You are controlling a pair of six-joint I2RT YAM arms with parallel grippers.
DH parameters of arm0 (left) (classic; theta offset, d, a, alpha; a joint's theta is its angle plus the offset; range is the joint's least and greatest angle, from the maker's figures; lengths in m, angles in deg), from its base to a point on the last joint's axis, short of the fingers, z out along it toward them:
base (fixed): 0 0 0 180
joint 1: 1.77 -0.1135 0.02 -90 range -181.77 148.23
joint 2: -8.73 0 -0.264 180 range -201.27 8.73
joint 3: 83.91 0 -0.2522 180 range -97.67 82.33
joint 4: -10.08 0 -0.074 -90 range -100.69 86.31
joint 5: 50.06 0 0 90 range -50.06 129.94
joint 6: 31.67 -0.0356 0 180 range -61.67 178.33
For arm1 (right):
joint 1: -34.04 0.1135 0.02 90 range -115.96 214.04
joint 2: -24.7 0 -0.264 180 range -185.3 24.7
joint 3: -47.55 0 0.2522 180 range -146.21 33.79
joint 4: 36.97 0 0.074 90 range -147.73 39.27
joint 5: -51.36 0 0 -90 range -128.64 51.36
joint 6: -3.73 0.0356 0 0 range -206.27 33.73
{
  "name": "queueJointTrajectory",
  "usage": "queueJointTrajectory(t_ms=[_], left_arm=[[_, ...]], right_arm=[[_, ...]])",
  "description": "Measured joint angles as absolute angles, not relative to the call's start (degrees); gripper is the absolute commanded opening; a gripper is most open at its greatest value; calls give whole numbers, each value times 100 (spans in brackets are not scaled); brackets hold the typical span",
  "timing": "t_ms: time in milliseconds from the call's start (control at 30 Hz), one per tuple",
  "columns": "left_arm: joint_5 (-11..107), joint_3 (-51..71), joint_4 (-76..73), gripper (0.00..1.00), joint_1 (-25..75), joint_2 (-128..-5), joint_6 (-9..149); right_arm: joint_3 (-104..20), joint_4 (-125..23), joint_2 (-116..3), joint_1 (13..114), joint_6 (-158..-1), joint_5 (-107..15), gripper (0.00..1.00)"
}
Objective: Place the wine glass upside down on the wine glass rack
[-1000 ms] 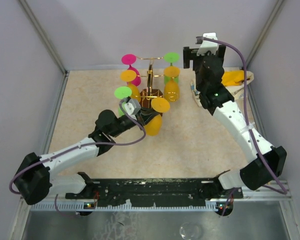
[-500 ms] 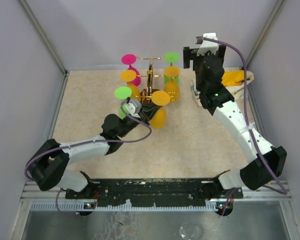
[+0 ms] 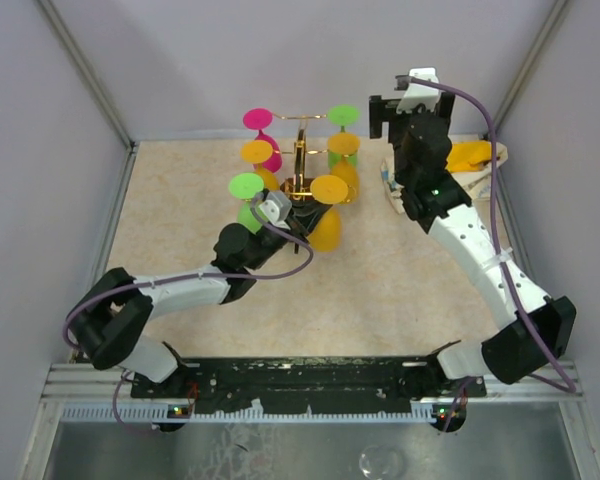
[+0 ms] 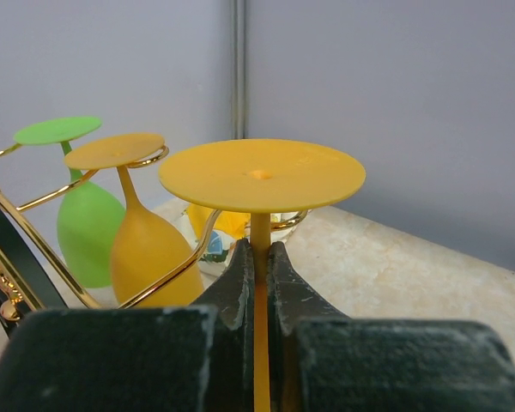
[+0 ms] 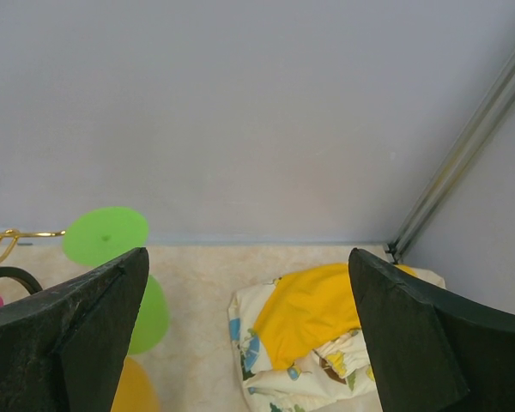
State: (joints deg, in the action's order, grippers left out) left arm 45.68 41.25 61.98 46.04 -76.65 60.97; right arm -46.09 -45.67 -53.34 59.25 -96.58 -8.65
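The gold wire rack (image 3: 301,160) stands at the back middle on a dark wooden base. Several upside-down glasses hang on its arms: pink, orange and green. My left gripper (image 3: 298,214) is shut on the stem of an orange wine glass (image 3: 326,228) held upside down, its round foot (image 4: 262,174) on top, right at a near right arm of the rack (image 4: 167,275). In the left wrist view the stem (image 4: 259,257) runs between my fingers (image 4: 240,283). My right gripper (image 3: 400,110) is open and empty, raised at the back right.
A crumpled yellow and patterned cloth (image 3: 470,160) lies at the back right, also in the right wrist view (image 5: 318,330). Grey walls close in the back and sides. Hung green (image 4: 86,223) and orange (image 4: 146,249) glasses are left of the held one.
My left gripper has carried the orange glass back and to the right, up to the rack's near right arm. The right arm has hardly moved.
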Motion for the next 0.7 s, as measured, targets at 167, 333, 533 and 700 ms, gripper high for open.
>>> queueJointTrajectory(t_ms=[167, 333, 533, 700], left_arm=[[4504, 4057, 6194, 0, 4613, -7820, 6099], [4434, 3969, 6194, 0, 4615, -7969, 6110], [4292, 3954, 6196, 0, 4617, -8115, 6153], [4183, 3893, 6192, 0, 4657, -8235, 6197]], right_arm=[[-4526, -4556, -5284, 5923, -9658, -875, 99], [-4460, -4515, -5255, 5923, -9660, -875, 99], [-4456, -4473, -5251, 5906, -9658, -875, 99], [-4416, -4434, -5229, 5899, -9656, -880, 99]])
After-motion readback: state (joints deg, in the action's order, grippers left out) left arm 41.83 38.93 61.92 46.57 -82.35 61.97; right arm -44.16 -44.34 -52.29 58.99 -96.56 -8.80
